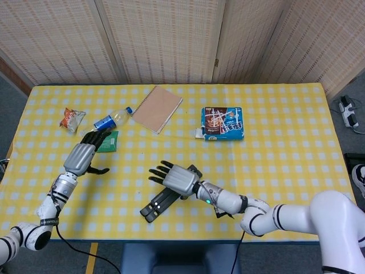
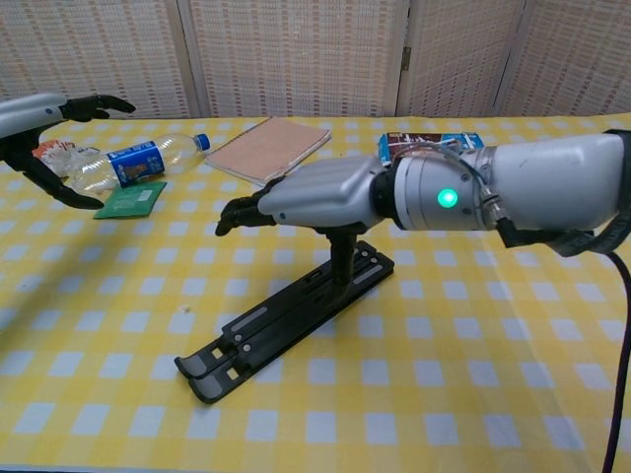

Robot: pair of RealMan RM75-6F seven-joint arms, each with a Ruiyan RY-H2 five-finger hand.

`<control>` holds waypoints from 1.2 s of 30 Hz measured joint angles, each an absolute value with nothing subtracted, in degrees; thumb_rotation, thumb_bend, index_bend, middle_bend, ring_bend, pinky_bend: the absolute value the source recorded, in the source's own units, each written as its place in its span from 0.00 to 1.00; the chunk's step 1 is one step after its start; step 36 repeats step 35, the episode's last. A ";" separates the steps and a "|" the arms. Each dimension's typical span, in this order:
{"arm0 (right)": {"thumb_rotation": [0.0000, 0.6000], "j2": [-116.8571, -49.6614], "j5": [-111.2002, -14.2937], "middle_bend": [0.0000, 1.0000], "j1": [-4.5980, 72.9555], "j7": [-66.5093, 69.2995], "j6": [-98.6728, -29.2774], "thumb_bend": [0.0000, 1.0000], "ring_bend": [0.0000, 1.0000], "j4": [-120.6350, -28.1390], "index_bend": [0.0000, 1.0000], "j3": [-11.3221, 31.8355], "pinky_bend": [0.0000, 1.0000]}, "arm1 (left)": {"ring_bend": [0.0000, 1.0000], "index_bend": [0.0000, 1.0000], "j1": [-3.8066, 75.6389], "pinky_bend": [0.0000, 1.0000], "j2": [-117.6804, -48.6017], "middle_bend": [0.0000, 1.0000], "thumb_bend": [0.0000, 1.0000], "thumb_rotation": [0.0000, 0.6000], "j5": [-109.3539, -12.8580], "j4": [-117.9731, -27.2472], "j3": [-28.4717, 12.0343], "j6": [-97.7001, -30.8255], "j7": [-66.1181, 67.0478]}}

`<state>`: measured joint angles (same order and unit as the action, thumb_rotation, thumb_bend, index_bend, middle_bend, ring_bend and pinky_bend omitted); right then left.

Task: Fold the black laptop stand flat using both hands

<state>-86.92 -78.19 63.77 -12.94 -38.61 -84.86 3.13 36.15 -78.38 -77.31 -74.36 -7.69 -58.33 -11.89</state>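
black laptop stand [image 2: 286, 320]: folded flat, two long slotted bars side by side, lying diagonally near table's [image 1: 285, 171] front edge | right hand [image 2: 315, 192]: above stand, fingers spread, empty | left hand [image 1: 80, 157]: well apart, open, empty

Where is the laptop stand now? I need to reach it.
In the head view, the black laptop stand lies flat near the table's front edge, centre-left, under the right hand, well below the notebook.
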 measured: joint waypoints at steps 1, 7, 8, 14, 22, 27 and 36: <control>1.00 -85.25 -77.41 0.07 62.27 -14.48 -40.67 0.12 0.10 -87.11 0.00 2.85 0.00 | 0.00 0.00 35.58 0.00 -77.74 0.00 0.22 1.00 -76.77 -75.26 -7.76 -58.81 -11.25; 1.00 -75.54 -74.17 0.09 53.50 -22.33 -52.17 0.12 0.11 -97.77 0.00 0.04 0.00 | 0.00 0.01 32.34 0.00 -75.00 0.00 0.25 1.00 -75.01 -78.53 -7.76 -62.23 -9.06; 1.00 -74.09 -73.96 0.09 52.06 -23.12 -54.03 0.12 0.11 -98.80 0.00 -0.56 0.00 | 0.00 0.02 31.96 0.00 -74.69 0.00 0.25 1.00 -74.94 -78.79 -7.66 -62.74 -8.75; 1.00 -66.16 -74.18 0.02 40.31 -25.37 -68.19 0.12 0.06 -104.08 0.00 -4.85 0.00 | 0.00 0.07 26.52 0.00 -71.87 0.00 0.26 1.00 -74.81 -81.14 -6.61 -69.78 -5.83; 1.00 -60.77 -76.57 0.00 24.71 -19.55 -83.36 0.12 0.04 -104.07 0.00 -8.65 0.00 | 0.00 0.08 19.03 0.00 -68.57 0.00 0.26 1.00 -77.01 -84.25 -3.93 -78.51 -2.76; 1.00 -60.33 -77.76 0.00 17.96 -15.07 -89.04 0.12 0.04 -101.63 0.00 -9.30 0.00 | 0.00 0.08 14.98 0.00 -67.77 0.00 0.26 1.00 -79.62 -85.43 -2.28 -84.01 -1.31; 1.00 -61.62 -81.24 0.00 11.66 -7.46 -92.27 0.12 0.03 -96.87 0.00 -8.82 0.00 | 0.00 0.07 9.60 0.00 -67.32 0.00 0.26 1.00 -82.62 -88.62 0.14 -89.58 1.96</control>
